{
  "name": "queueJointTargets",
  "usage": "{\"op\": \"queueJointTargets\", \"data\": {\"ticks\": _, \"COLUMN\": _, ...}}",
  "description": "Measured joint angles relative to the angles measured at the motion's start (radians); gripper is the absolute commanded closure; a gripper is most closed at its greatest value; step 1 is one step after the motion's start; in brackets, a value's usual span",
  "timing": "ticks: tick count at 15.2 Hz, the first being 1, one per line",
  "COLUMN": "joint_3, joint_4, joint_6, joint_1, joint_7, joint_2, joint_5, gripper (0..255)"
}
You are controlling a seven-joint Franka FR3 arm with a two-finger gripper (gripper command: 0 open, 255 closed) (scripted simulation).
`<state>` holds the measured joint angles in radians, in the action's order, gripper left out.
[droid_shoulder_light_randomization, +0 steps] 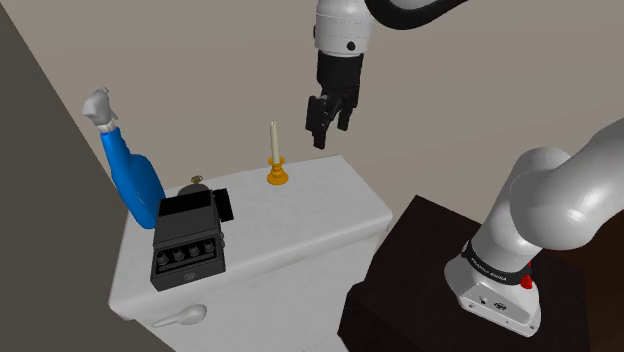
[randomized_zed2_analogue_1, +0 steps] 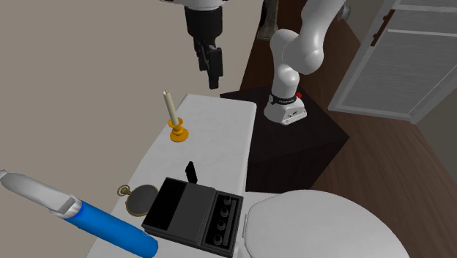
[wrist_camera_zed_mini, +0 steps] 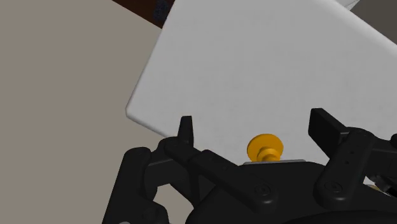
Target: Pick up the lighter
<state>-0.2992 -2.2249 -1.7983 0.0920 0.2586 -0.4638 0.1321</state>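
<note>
The lighter [droid_shoulder_light_randomization: 224,206] [randomized_zed2_analogue_1: 191,172] is a small black upright piece on the white toilet tank lid [droid_shoulder_light_randomization: 320,205] [randomized_zed2_analogue_1: 223,139], right beside a black box with knobs [droid_shoulder_light_randomization: 187,240] [randomized_zed2_analogue_1: 194,212]. My gripper [droid_shoulder_light_randomization: 330,128] [randomized_zed2_analogue_1: 212,73] [wrist_camera_zed_mini: 254,124] hangs open high above the lid's end nearest the stand, with nothing between its fingers. Below it stands a pale candle in an orange holder [droid_shoulder_light_randomization: 278,175] [randomized_zed2_analogue_1: 178,133] [wrist_camera_zed_mini: 264,147]. The lighter is well off toward the shoulder view's left of the gripper, past the candle.
A blue spray bottle [droid_shoulder_light_randomization: 130,175] [randomized_zed2_analogue_1: 102,227] leans at the lid's far end. A brass pocket watch [droid_shoulder_light_randomization: 197,183] [randomized_zed2_analogue_1: 139,199] lies by the black box. A wall runs along the lid's back. The toilet seat [randomized_zed2_analogue_1: 322,227] and dark stand [droid_shoulder_light_randomization: 420,290] flank the tank.
</note>
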Motion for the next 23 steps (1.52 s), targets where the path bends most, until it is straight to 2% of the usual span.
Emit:
{"op": "queueJointTargets", "data": {"ticks": 5, "joint_3": -0.092, "joint_4": 0.117, "joint_6": -0.033, "joint_1": 0.010, "joint_7": 0.127, "joint_2": 0.148, "joint_5": -0.013, "gripper": 0}}
{"op": "queueJointTargets", "data": {"ticks": 9, "joint_3": -0.165, "joint_4": 0.245, "joint_6": -0.052, "joint_1": 0.020, "joint_7": 0.245, "joint_2": 0.301, "joint_5": -0.059, "gripper": 0}}
{"op": "queueJointTargets", "data": {"ticks": 14, "joint_3": -0.227, "joint_4": 0.431, "joint_6": -0.044, "joint_1": 0.053, "joint_7": 0.382, "joint_2": 0.500, "joint_5": -0.153, "gripper": 0}}
{"op": "queueJointTargets", "data": {"ticks": 17, "joint_3": -0.252, "joint_4": 0.564, "joint_6": -0.027, "joint_1": 0.101, "joint_7": 0.475, "joint_2": 0.639, "joint_5": -0.227, "gripper": 0}}
{"op": "queueJointTargets", "data": {"ticks": 23, "joint_3": -0.252, "joint_4": 0.541, "joint_6": -0.080, "joint_1": 0.113, "joint_7": 0.499, "joint_2": 0.676, "joint_5": -0.248, "gripper": 0}}
